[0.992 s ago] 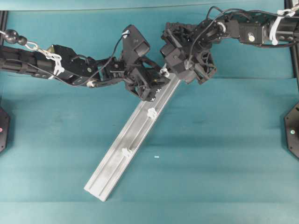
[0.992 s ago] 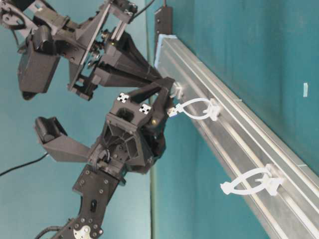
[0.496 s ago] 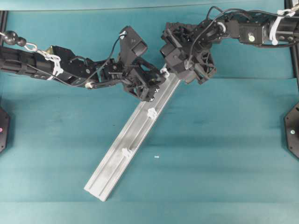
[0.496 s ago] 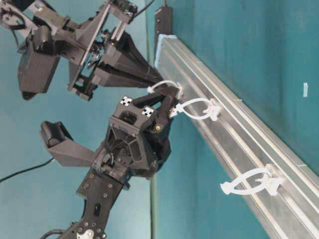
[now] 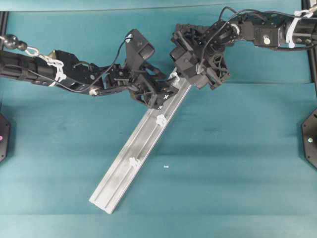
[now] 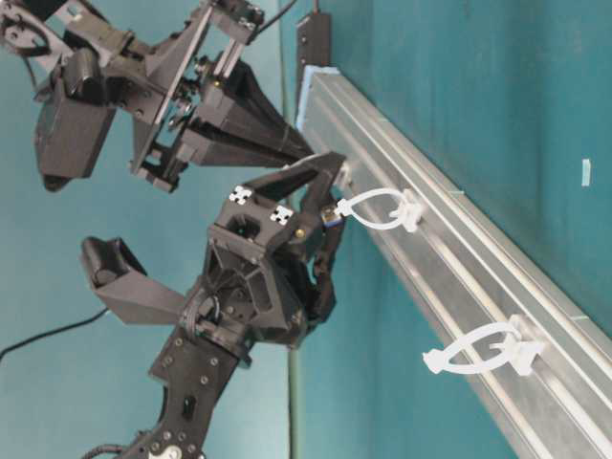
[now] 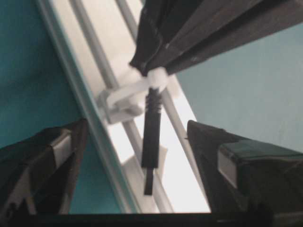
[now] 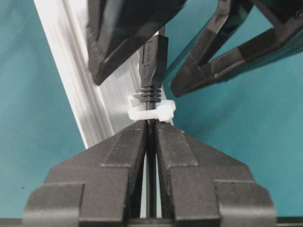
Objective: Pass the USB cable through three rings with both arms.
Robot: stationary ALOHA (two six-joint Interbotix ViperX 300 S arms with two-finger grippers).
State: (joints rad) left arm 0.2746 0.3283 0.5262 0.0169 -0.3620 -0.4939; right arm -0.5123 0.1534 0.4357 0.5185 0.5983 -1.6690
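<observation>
Release by left black triangular-finger gripper (image 7: 142, 142), now spread wide around black metal-tipped USB plug (image 7: 150, 142), poking through first translucent white ring clip (image 7: 137, 90) on silver aluminium rail (image 5: 133, 153); right gripper (image 8: 150, 137) clamped on cord behind, regrasp likely next.

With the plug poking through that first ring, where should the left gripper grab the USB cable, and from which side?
Probably on the plug body of the USB cable, just past the first ring. In the left wrist view it sticks out straight and free, with the left gripper open around it, one finger each side. Close there; the right gripper clamps the cord behind the ring.
</observation>
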